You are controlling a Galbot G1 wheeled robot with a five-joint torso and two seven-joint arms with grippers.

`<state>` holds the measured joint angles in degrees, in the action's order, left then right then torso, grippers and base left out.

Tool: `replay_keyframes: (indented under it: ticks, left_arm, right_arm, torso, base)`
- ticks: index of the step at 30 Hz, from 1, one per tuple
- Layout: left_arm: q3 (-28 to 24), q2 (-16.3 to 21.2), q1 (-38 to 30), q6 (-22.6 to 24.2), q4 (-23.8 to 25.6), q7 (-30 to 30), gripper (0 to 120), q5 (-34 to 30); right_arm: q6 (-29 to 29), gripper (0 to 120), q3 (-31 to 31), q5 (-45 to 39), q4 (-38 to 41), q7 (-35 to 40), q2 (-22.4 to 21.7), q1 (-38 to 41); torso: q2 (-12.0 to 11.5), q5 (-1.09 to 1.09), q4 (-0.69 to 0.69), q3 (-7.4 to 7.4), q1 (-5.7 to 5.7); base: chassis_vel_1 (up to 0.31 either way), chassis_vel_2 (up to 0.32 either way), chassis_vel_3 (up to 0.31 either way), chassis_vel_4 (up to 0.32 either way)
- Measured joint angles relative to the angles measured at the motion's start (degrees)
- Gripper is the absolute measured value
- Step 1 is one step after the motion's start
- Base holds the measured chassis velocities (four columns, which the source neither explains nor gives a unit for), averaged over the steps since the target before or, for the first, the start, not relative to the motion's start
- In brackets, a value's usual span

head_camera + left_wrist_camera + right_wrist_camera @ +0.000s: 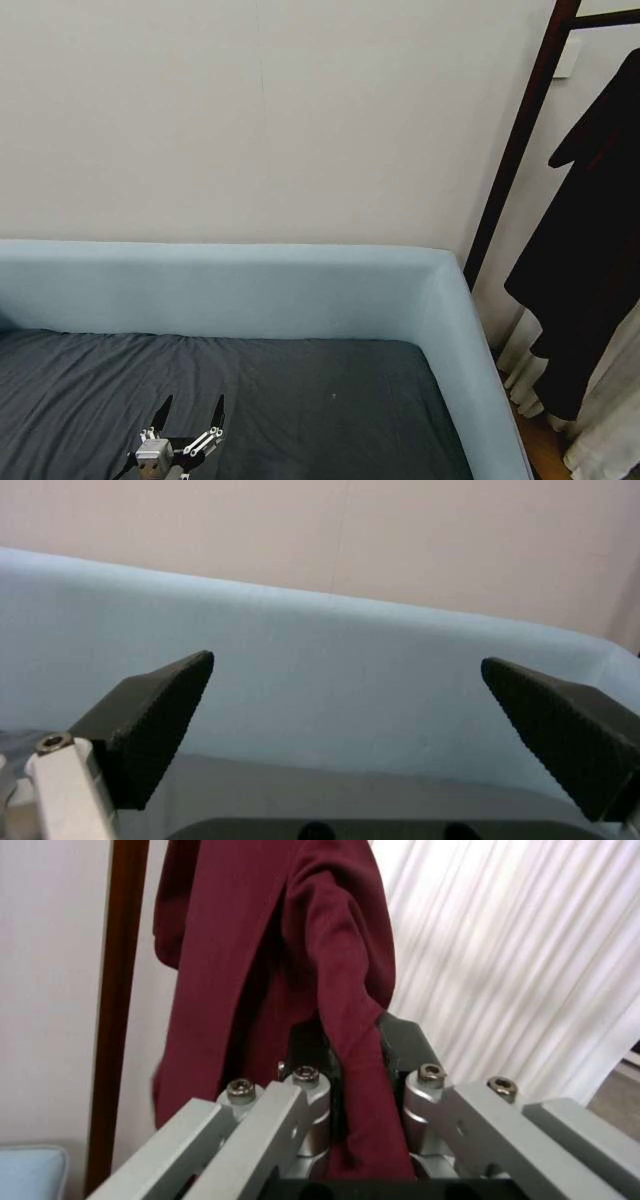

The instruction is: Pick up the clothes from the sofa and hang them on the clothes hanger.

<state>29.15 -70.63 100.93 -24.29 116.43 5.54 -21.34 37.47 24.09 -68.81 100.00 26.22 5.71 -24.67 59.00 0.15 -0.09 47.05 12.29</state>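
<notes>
Sofa (220,290) in light blue runs along a plain cream wall (250,120), its padded back straight and its right arm turning forward at the back right corner. The seat cushion (300,400) is dark grey, lightly creased, with no clothing lying on the part in view. Just past the sofa's right arm stands the clothes hanger (515,150), a dark wooden pole leaning slightly against the wall, and beyond it hang white pleated curtains (610,420) down to a strip of wooden floor (545,450).

The dark red garment (590,250) is off the sofa: it hangs from the clothes hanger beside the sofa's right arm, draping in long folds in front of the curtains.

The left claw (185,425) hovers over the seat cushion, in front of the back rest and well apart from the sofa's right arm. Its two black ribbed fingers (160,720) are spread wide, pointing toward the back rest, with nothing between them.

The right claw (352,1046) is up at the clothes hanger, beside the wooden pole. Its fingers are closed tight on a hanging fold of the dark red garment, the cloth pinched between the two pads and trailing down past them
</notes>
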Motion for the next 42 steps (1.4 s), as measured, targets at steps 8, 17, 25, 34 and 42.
replay_keyframes:
  ticks: [8, 17, 25, 34, 42]
  left_arm:
    - [0.0, 0.0, 0.0, 0.0, 0.0, 0.0, 100, 0.0]
    - [0.0, 0.0, 0.0, 0.0, 0.0, 0.0, 100, 0.0]
    - [0.0, 0.0, 0.0, 0.0, 0.0, 0.0, 100, 0.0]
    - [0.0, 0.0, 0.0, 0.0, 0.0, 0.0, 100, 0.0]
    - [0.0, 0.0, 0.0, 0.0, 0.0, 0.0, 100, 0.0]
  right_arm:
    - [-1.01, 7, 0.01, -2.81, 0.91, 2.02, 1.98, 0.66]
    - [1.75, 7, -0.9, -15.65, 4.73, 12.02, 1.86, 6.39]
    - [-0.09, 7, 1.87, -23.15, 7.83, 14.25, -0.37, 4.63]
    - [-0.39, 7, 7.24, -9.27, 9.69, 5.15, 3.71, -3.42]
    - [-6.07, 7, 6.76, 10.12, 3.14, -5.84, 15.33, -3.39]
  torso:
    - [0.0, 0.01, 0.0, 0.0, 0.0]
    - [0.0, -0.02, 0.0, 0.0, 0.0]
    - [0.0, 0.0, -0.01, 0.0, 0.0]
    - [0.0, 0.0, 0.03, 0.0, 0.0]
    - [0.0, 0.0, 0.0, 0.0, 0.0]
  base:
    - [0.0, 0.0, 0.0, 0.0]
    - [0.0, 0.0, 0.0, 0.0]
    - [0.0, 0.0, 0.0, 0.0]
    - [0.0, 0.0, 0.0, 0.0]
    - [0.0, 0.0, 0.0, 0.0]
